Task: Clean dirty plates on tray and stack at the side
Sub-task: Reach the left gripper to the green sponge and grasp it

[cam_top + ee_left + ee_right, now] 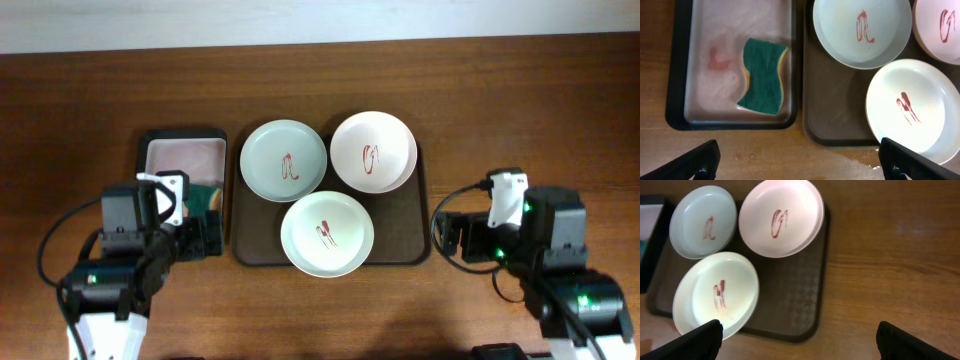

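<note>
Green plate [284,160], pink plate [373,151], white plate [327,234], all sauce-streaked, lie on brown tray [402,222].

Glossy plates [284,161], textured tray [790,297], wooden table [890,255]

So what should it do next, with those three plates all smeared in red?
Probably lower the left fingers onto the green sponge in the small black tray and close on it. The green plate, pink plate and white plate on the brown tray all carry red squiggles; those fingers stand open and empty, with the sponge on their side.
</note>
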Available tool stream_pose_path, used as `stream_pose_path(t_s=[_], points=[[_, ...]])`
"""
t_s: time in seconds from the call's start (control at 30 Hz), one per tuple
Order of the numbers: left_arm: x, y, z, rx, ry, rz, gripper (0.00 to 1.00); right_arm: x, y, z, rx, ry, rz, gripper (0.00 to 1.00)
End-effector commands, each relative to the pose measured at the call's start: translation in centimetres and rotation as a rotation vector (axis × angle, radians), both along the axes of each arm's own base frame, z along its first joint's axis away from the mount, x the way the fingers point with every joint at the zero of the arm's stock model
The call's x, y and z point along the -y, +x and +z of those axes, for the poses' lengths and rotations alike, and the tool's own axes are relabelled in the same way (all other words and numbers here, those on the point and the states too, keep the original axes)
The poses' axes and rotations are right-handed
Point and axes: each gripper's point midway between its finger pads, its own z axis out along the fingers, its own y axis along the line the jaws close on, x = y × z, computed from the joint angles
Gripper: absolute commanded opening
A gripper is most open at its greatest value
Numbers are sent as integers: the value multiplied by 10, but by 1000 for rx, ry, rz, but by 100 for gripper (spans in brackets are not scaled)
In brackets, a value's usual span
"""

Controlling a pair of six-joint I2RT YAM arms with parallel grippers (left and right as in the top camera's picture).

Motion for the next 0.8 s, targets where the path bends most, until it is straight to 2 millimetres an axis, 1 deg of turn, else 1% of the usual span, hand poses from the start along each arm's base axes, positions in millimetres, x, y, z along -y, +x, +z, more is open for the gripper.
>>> stream_pose_path(t_s=[0.0, 0.07, 0.13, 0.2, 0.27, 0.33, 0.37, 0.43, 0.5, 0.53, 0.57, 0.6, 0.63, 0.7, 0.73, 0.77], points=[[2, 15, 7, 22, -11, 0, 99, -18, 6, 14, 1, 77, 64, 99], [-1, 28, 7, 43, 0, 11, 99, -25, 11, 16, 8, 108, 93, 99], [-8, 38, 2, 44, 24, 33, 99, -25, 14, 14, 5, 110, 95, 99], [-18, 50, -11, 15, 47, 68, 99, -25, 16, 10, -13, 110, 94, 99], [-25, 58, -24, -17, 45, 87, 99, -25, 17, 6, -28, 110, 93, 99], [-34, 65, -42, -65, 44, 113, 100, -25, 18, 3, -41, 111, 93, 99], [-41, 69, -55, -97, 43, 133, 98, -26, 18, 2, -47, 111, 93, 98], [-49, 77, -71, -129, 37, 153, 95, -25, 19, 1, -50, 110, 92, 99], [-46, 84, -85, -148, 10, 141, 93, -25, 19, 1, -50, 110, 92, 99], [-43, 87, -92, -160, -4, 126, 90, -25, 19, 1, -49, 110, 92, 99], [-41, 89, -101, -180, -16, 119, 85, -25, 19, 2, -47, 110, 92, 99], [-39, 89, -109, -201, -30, 113, 83, -25, 20, 2, -46, 110, 92, 99], [-36, 89, -117, -225, -49, 104, 80, -25, 20, 2, -46, 110, 92, 99], [-34, 87, -134, -277, -59, 101, 78, -25, 20, 2, -47, 110, 92, 99], [-33, 85, -142, -301, -61, 99, 75, -25, 20, 2, -47, 110, 92, 99], [-32, 84, -147, -317, -61, 96, 74, -25, 20, 2, -47, 110, 92, 99]])
